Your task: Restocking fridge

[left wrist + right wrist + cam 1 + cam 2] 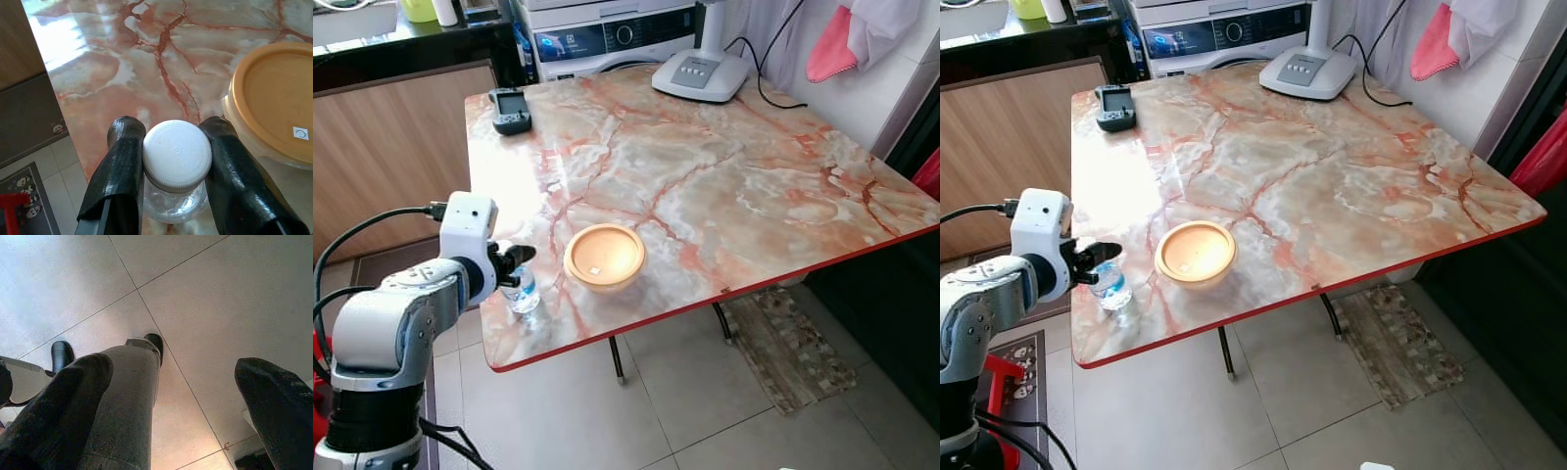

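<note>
We are at the pick-up step: our left gripper (177, 161) clamps the water bottle (177, 155) by its cap, beside the lidded bowl (604, 257) on the table (724, 176). Our right gripper (171, 396) hangs idle, its 2 fingers apart. Next we likely need a straight lift, clear of the bowl.

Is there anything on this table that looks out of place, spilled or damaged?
Nothing is spilled or broken. The water bottle stands upright near the table edge, capped, between the left gripper fingers. The lidded container beside it sits level.

A silver-grey robot arm of rounded, cylindrical segments ends in a white boxy wrist module. Black cables loop from its back and base. The left gripper (521, 266) has two long, matte black fingers (117, 166) with rounded tips.
</note>
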Robot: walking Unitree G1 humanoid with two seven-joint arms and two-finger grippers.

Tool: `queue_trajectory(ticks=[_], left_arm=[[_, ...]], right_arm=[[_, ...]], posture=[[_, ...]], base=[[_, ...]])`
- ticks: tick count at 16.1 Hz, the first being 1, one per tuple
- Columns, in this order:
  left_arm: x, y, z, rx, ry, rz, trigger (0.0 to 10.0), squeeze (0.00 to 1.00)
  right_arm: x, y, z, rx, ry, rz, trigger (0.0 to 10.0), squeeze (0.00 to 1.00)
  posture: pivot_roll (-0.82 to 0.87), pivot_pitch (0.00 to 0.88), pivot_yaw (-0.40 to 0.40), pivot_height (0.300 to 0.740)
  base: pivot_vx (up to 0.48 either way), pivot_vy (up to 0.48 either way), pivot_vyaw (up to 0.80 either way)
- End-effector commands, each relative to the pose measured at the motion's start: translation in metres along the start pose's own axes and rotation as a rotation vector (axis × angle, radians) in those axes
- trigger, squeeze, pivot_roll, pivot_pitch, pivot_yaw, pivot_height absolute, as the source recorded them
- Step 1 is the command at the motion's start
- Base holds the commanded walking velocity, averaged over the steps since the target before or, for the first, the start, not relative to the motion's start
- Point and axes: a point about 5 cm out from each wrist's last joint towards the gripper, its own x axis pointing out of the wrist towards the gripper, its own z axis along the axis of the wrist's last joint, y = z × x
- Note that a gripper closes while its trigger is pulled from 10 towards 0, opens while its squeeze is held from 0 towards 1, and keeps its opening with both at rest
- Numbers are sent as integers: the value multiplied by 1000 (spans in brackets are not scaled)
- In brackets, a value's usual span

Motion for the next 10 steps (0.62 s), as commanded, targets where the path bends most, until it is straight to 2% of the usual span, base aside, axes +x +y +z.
queue_trajectory(ticks=[1, 3, 5, 8, 10], left_arm=[[-2, 4, -1, 18, 15, 19, 0, 0], [-4, 7, 0, 25, 7, 38, 0, 0], [-11, 20, 7, 47, -26, 95, 0, 0], [-33, 69, 2, 74, -28, 292, 0, 0], [-43, 96, -12, 47, -61, 389, 0, 0]], right_arm=[[-1, 2, -11, -4, 43, 6, 10000, 0], [-1, 3, -11, -5, 44, 8, 10000, 0], [-1, 3, -11, -5, 43, 10, 10000, 0], [-1, 4, -11, -1, 43, 11, 10000, 0], [-1, 4, -10, -3, 42, 13, 10000, 0]], posture=[[189, 82, 16, 740], [193, 83, 16, 740], [195, 84, 15, 740], [209, 87, 13, 740], [222, 87, 9, 740]], base=[[0, 0, 0], [0, 0, 0], [0, 0, 0], [0, 0, 0], [0, 0, 0]])
